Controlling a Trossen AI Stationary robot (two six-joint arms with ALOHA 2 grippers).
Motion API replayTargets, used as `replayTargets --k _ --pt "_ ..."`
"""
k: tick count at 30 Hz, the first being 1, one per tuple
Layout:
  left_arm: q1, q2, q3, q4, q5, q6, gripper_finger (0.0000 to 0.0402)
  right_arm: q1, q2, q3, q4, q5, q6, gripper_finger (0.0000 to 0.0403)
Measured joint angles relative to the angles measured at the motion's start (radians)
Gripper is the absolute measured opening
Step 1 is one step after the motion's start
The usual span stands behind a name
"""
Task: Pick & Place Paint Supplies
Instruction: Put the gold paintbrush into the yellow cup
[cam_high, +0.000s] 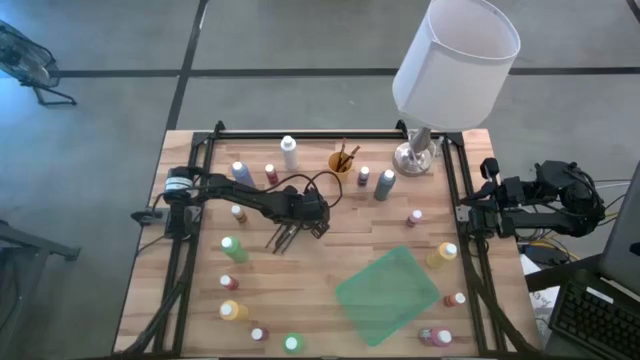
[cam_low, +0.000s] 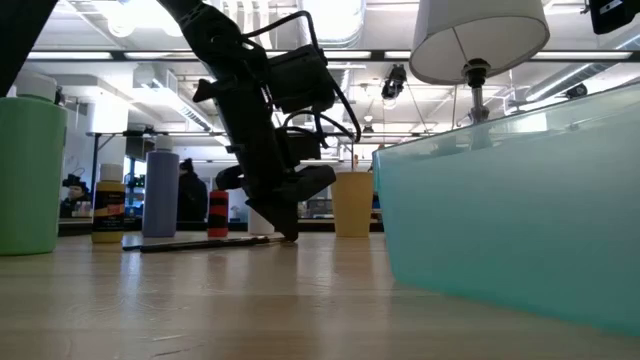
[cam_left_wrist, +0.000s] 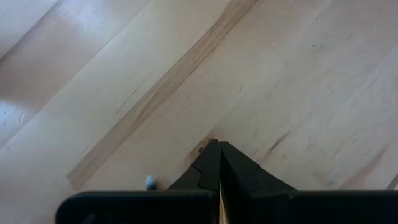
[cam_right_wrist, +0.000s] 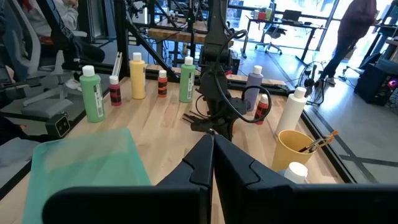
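Right now I have the left end effector (cam_high: 310, 209) pressed down to the table (cam_high: 330, 250), closed beside a thin brush (cam_low: 200, 242) lying flat mid-table, while the right end effector (cam_right_wrist: 211, 146), closed empty, waits at the right edge.

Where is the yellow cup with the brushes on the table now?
In the high view, the yellow cup stands near the table's far edge, about midway across, between the tall white bottle and the lamp.

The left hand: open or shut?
Shut. The left hand has its fingertips pressed together down at the table.
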Motion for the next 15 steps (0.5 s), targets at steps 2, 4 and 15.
replayTargets --k 2,4,15 --pt "0.0 0.0 0.0 0.02 0.0 0.01 0.0004 0.0 0.0 0.0 0.0 0.0 0.0 0.0008" --pt "0.0 0.0 0.0 0.046 0.003 0.026 0.0004 0.0 0.0 0.0 0.0 0.0 0.0 0.0008" --pt "-0.024 0.0 0.0 0.367 0.224 0.245 0.0001 0.0 0.0 0.0 0.0 0.0 0.0 0.0008"
